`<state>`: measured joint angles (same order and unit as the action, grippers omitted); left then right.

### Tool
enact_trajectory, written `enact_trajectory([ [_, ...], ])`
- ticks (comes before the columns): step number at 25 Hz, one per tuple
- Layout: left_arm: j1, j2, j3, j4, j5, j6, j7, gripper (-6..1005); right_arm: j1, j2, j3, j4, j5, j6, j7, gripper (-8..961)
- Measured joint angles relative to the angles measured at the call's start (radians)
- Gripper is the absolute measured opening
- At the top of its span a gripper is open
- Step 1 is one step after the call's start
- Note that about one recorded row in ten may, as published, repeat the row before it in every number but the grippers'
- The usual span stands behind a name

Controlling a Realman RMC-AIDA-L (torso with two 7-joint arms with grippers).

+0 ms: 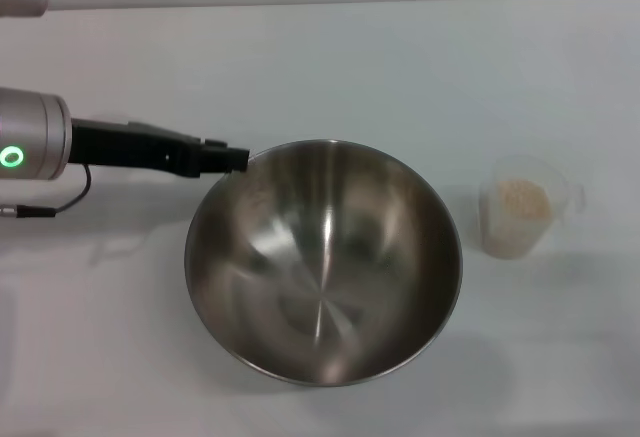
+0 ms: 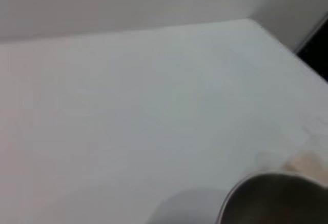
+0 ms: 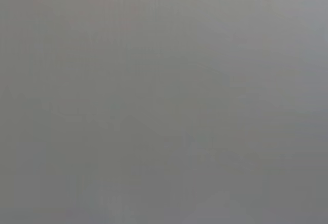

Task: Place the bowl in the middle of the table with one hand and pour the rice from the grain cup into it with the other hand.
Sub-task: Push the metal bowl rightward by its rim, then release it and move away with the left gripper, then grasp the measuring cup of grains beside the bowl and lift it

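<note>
Stainless steel fills the middle of my head view: the bowl [image 1: 323, 262] sits roughly central on the white bench [image 1: 400, 67], tipped a little so its brushed inside faces the camera. My left tool [image 1: 238, 159] reaches in from the left and meets the rim at the bowl's upper-left edge. I judge it is letting go of that rim, where an edge hold was the obvious way to drag so wide a vessel into place, but the fingertips are hidden against the metal, so I cannot tell for certain. From the left wrist camera I catch only a slice of the bowl's rim [image 2: 271, 196] low in the picture, with bare bench beyond.

To the bowl's right, near but apart from it, stands the grain cup [image 1: 522, 215], upright, with the rice [image 1: 522, 199] as a pale mound inside. That side suits my right arm, which should do the pouring. The right tool is nowhere in the head view, and its wrist camera shows only flat grey, so I take it as parked.

By my reckoning the bowl placement is nearly finished and the pour has not begun.
</note>
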<state>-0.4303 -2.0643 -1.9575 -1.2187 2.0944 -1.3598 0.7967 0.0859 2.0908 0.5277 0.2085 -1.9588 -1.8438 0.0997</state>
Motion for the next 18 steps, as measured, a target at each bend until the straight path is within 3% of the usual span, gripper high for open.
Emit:
enact_trajectory([
  [4,0.004,-0.002,-0.024,-0.056,-0.067,0.030,0.103,366,0.000,0.000,0.000,0.000,0.000,0.000,0.000,839],
  [8,0.057,-0.006,0.010,-0.147,-0.114,0.251,0.227,513,0.000,0.000,0.000,0.000,0.000,0.001,0.000,839],
  [12,0.187,-0.007,0.193,-0.232,-0.268,0.747,0.456,679,0.000,0.000,-0.001,-0.001,0.000,0.001,0.000,839],
  [14,0.252,-0.006,0.347,-0.256,-0.369,1.097,0.614,747,-0.004,0.000,-0.007,-0.002,0.000,0.002,0.000,839],
  [16,0.276,-0.005,0.472,-0.258,-0.393,1.370,0.696,815,-0.007,0.000,-0.021,-0.004,0.000,0.001,-0.005,839],
  [18,0.279,-0.004,0.597,-0.222,-0.350,1.649,0.718,815,-0.012,0.000,-0.042,-0.006,0.000,-0.003,-0.008,839],
])
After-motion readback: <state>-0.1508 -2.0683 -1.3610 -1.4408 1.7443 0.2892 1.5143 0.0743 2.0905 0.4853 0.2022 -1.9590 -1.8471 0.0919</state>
